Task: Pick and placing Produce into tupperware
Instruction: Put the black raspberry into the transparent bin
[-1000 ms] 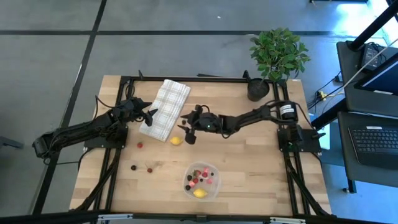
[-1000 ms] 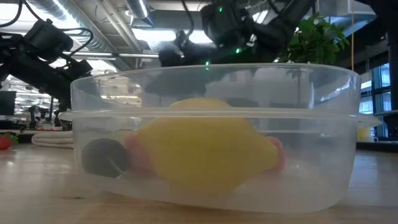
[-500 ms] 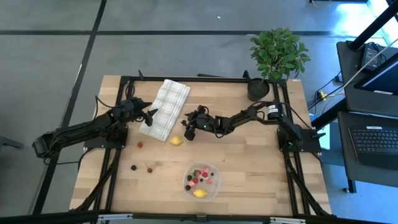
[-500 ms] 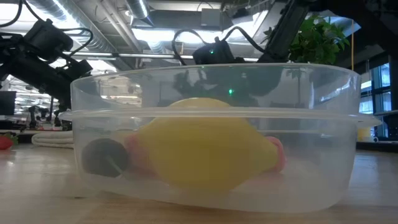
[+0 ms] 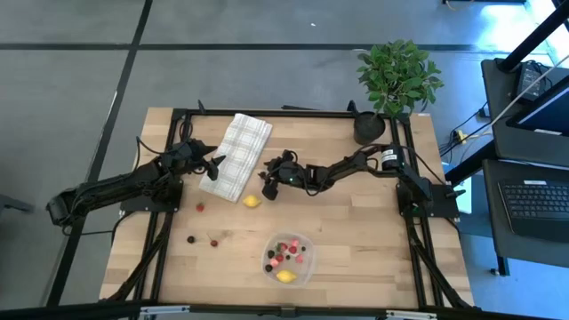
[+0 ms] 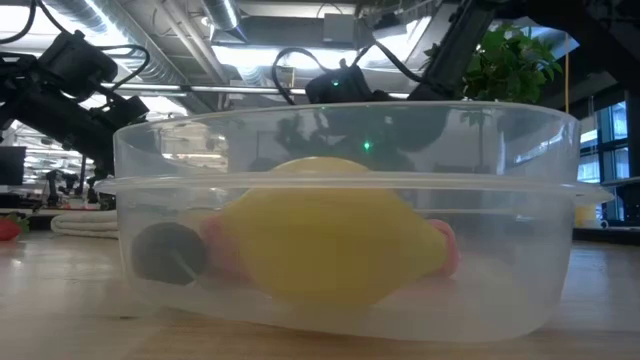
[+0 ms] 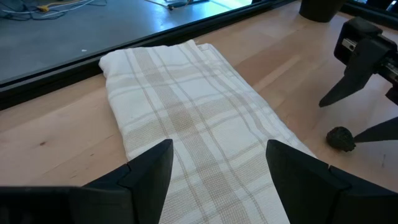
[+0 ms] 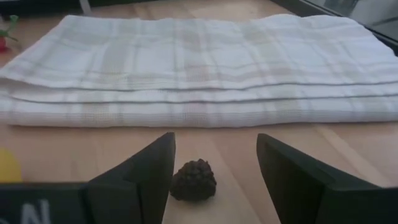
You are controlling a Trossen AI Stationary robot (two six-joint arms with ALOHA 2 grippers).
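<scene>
The clear round tupperware [image 5: 289, 258] stands near the table's near edge and holds a yellow lemon [image 6: 330, 245] and several red and dark berries. A second lemon [image 5: 252, 201], a red berry [image 5: 200, 207] and two dark berries [image 5: 191, 238] lie loose on the wood. My right gripper [image 5: 266, 181] is open and low over the table by the checked cloth [image 5: 236, 156]. A dark bumpy berry [image 8: 193, 180] lies on the wood between its fingers, close to one finger; it also shows in the left wrist view [image 7: 340, 138]. My left gripper [image 7: 217, 180] is open over the cloth's left edge.
A potted green plant [image 5: 396, 80] in a black pot stands at the far right corner. A black frame rail [image 5: 267, 113] runs round the table. Bare wood lies between the cloth and the tupperware.
My right gripper has come down toward the table beside the cloth and now stands with its open fingers on either side of the dark berry.
</scene>
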